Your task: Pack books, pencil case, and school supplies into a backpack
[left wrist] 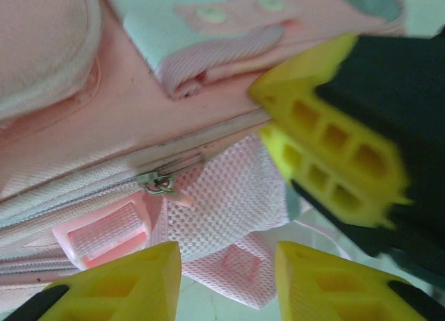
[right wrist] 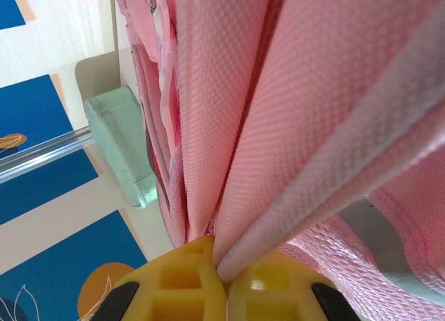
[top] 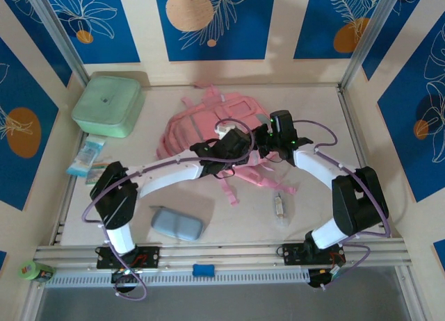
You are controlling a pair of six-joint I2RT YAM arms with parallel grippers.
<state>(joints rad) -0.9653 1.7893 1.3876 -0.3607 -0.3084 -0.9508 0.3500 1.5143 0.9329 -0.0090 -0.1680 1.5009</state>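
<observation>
Toward the back middle of the worktop, the backpack is laid flat, long axis roughly left to right, straps trailed toward the near edge, with bare room left at its right. A fold of its fabric is clamped in the right gripper; the left gripper is held over the zip, jaws apart.
</observation>
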